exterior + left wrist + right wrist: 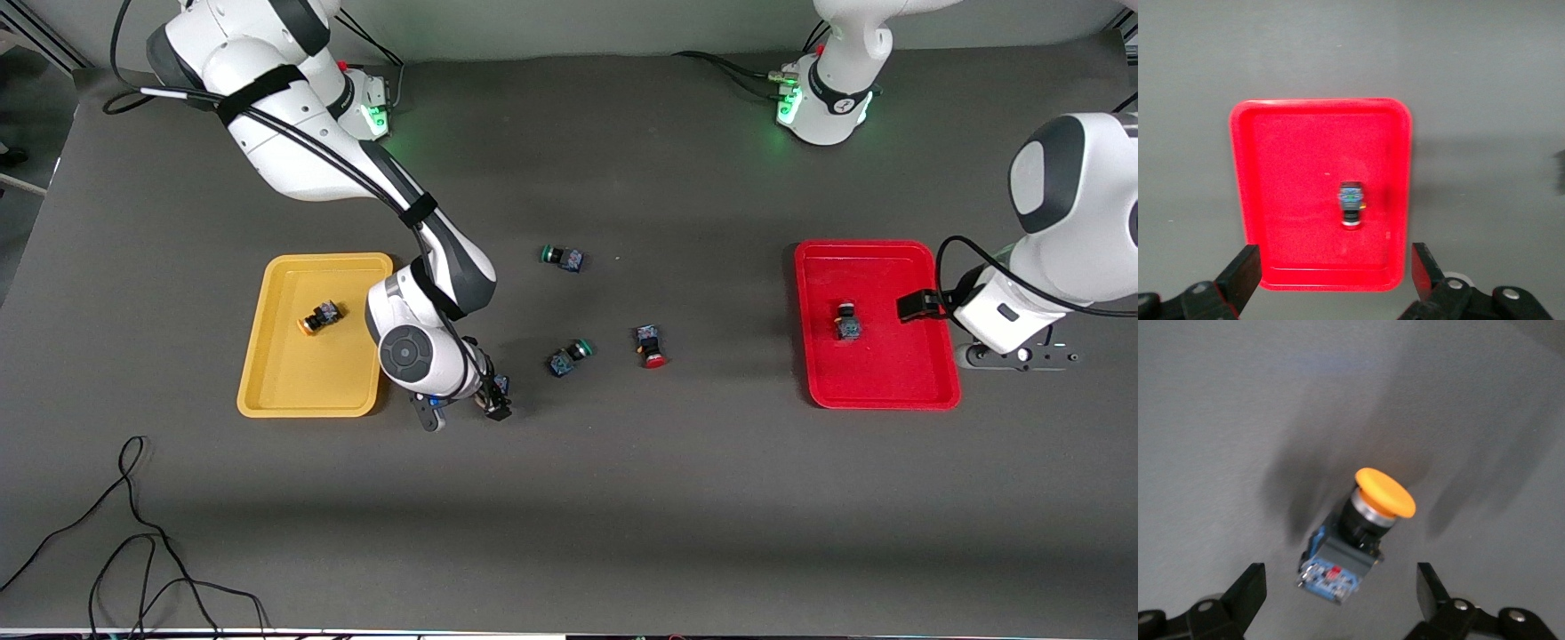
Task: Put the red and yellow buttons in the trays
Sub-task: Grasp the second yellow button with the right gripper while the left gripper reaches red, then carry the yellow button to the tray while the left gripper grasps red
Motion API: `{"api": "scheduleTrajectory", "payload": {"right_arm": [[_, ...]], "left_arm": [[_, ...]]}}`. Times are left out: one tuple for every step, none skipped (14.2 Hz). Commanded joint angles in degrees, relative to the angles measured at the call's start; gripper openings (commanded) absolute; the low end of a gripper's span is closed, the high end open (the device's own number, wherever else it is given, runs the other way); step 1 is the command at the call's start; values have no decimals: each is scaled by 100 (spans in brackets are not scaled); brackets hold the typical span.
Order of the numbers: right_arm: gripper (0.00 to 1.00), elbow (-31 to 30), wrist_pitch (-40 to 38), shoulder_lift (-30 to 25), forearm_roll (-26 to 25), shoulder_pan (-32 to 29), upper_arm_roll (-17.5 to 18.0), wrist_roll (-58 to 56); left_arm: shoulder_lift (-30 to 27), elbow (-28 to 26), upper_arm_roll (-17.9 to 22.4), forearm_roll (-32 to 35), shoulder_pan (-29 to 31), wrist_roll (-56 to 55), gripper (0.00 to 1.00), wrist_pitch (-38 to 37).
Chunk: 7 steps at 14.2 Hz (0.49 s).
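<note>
The matte grey worktop carries two glossy, round-cornered plastic trays; each already holds one matching button. The left gripper is moving spread over the red tray. Your right gripper hangs spread astride the loose yellow button, which lies on its side at four o'clock from the yellow tray. If you close on its smooth domed cap rather than the blocky body, it will likely squirt free.
</note>
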Motion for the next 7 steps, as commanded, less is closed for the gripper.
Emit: {"api": "scheduleTrajectory", "payload": {"right_arm": [[100,58,-68,127,-37,19,-6,107],[99,40,-68,109,-37,19,-6,98],[91,40,-68,100,-81,19,-6,90],[76,31,-68,100,-186,19,-6,90],[52,39,-77,74,-230,19,-6,81],[29,40,-86,39,-231,-16,-6,37],[15,40,-216,-40,-231,-25,-6,28]], "left_arm": [[47,110,-225,-183,-542,-1033,100,-14],[99,154,-313,-183,-779,-1506,100,39],[169,189,-375,-183,-1051,-1964,100,161],[283,190,-375,-174,-1367,-2412,100,397],[406,190,-375,-166,-1649,-2808,100,635],[547,190,-375,-131,-1930,-3221,100,933],[705,190,-375,-96,-2168,-3530,100,1214]]}}
